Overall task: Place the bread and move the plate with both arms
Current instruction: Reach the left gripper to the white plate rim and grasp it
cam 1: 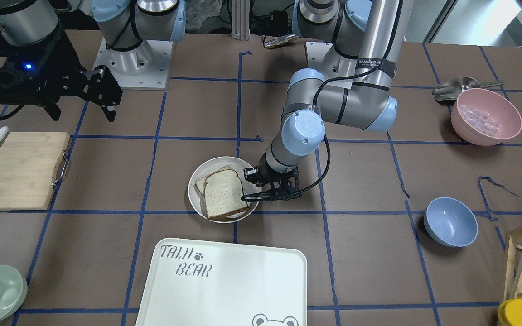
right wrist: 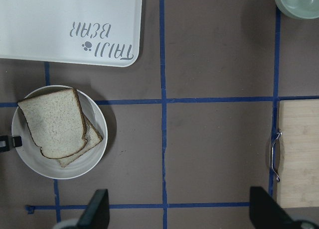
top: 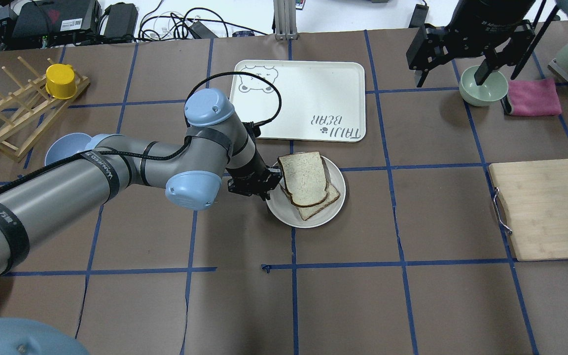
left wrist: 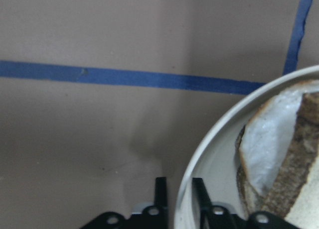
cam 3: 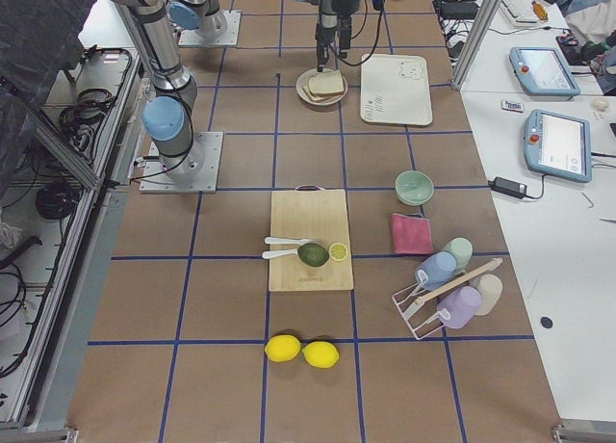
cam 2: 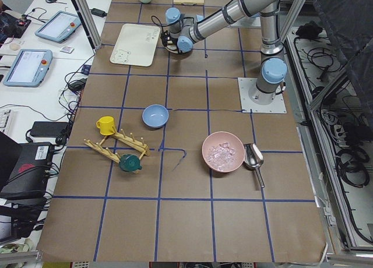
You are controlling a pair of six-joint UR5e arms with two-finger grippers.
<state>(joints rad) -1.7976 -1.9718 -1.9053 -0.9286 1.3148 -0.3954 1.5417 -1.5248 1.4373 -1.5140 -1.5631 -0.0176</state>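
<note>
The bread (top: pixel 306 177) lies flat on the plate (top: pixel 308 223), on top of a paler slice (top: pixel 322 208) whose corner and one edge stick out from under it, so I judge the placing half of the job done. What is left is moving the plate, and that part is only set up. My left gripper (top: pixel 271 183) is down at the plate's rim on the side nearest my left arm. In my left wrist view one finger (left wrist: pixel 160 189) stands outside the rim and the other inside it, drawn in close with the rim between them, so I take it that my left jaws are clenched on the plate, not on the bread. The plate itself sits on the brown table (top: pixel 412 305) near a crossing of blue tape lines, just beside the lettered edge of the white tray (top: pixel 303 84) but apart from it. My right gripper (top: pixel 451 74) hangs high and well away from the plate, up over the far right of the table near the green bowl (top: pixel 481 91). Its jaws are spread wide and hold nothing, and its wrist camera looks down on plate, bread and tray from a distance. Since the task asks for both arms, I expect my right side needs to come down and take the opposite rim. The tray looks like the likely place for the plate, though I cannot be sure.
</note>
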